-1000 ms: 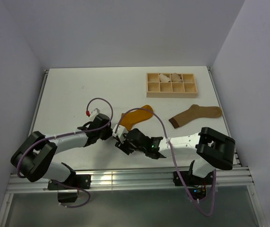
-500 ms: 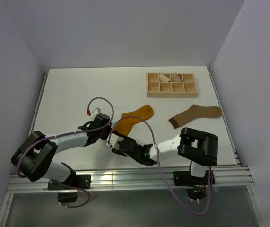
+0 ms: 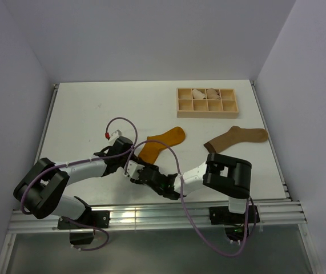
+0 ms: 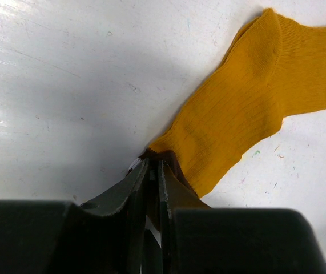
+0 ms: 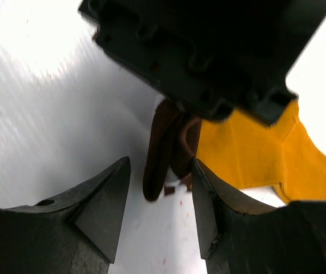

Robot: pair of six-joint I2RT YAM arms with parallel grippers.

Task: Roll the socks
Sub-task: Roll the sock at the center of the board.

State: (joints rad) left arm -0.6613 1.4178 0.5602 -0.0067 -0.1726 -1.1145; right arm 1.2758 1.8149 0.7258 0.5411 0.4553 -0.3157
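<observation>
Between the left gripper (image 4: pixel 150 166) jaws: dark-brown cuff (image 5: pixel 160 147) of the mustard-orange sock (image 4: pixel 248 108), pinched.
Sock axis: runs ahead of that pincer, toe farthest.
Right gripper (image 5: pixel 158 210): spread, empty, cuff just ahead.

white table (image 3: pixel 94 108), mustard sock (image 3: pixel 165 138), tan sock (image 3: pixel 237 137), wooden divided tray (image 3: pixel 208 115) far right
</observation>
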